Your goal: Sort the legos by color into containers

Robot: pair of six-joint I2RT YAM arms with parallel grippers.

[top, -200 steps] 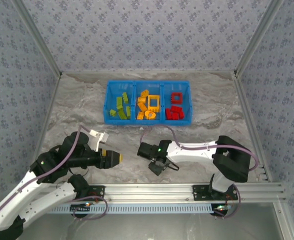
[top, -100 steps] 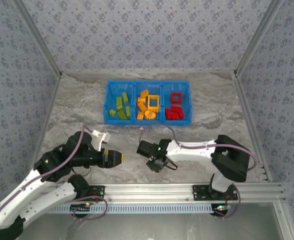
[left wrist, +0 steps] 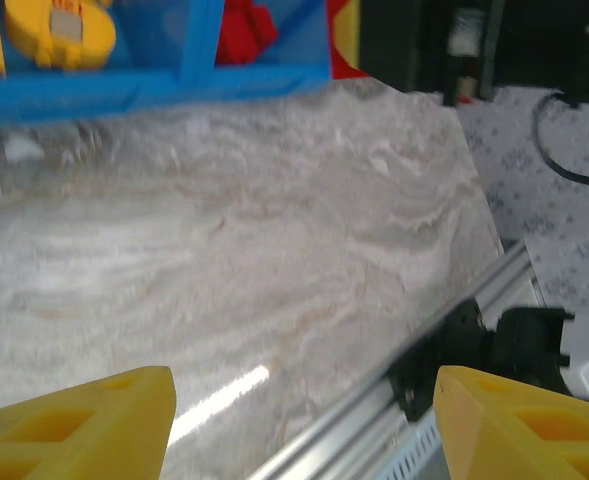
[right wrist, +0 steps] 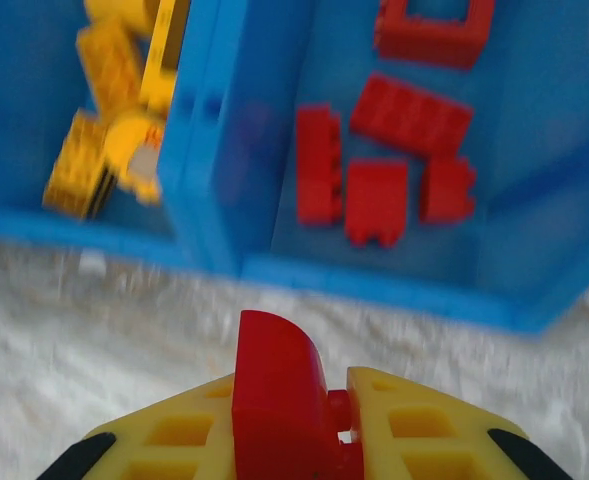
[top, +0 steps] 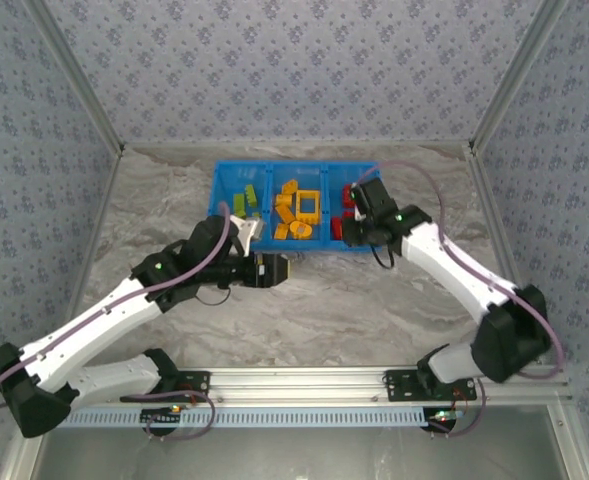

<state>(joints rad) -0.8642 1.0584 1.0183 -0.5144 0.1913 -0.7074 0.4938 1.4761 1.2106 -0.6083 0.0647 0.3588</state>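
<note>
The right hand [right wrist: 309,425] was pinching a red curved brick [right wrist: 274,375] between its two yellow fingers [right wrist: 174,435]. The right wrist view showed this up close. In the top view that hand [top: 352,230] was just a small dark shape, and the brick in it was too small to see. The brick was smooth and round on top. It hung over the tabletop [right wrist: 94,320], just in front of the near wall of the blue bin [right wrist: 214,150].

Past that wall, the right box of the bin held red bricks [right wrist: 384,170] with bumps on them, and a red frame [right wrist: 434,30] lay farther back. The box beside it held yellow bricks [right wrist: 109,120].

The left hand [left wrist: 304,425] was spread wide, with nothing between its yellow fingers [left wrist: 74,430]. Its own view showed the gray marble tabletop under it, the blue bin's near wall at the top, and a metal rail [left wrist: 364,430] low on the right.

Only the top view took in the whole bin with its three boxes side by side. Green bricks [top: 244,203] were in the left box, yellow in the middle and red on the right. There the left hand [top: 277,268] sat just in front of the bin, near the middle box.
</note>
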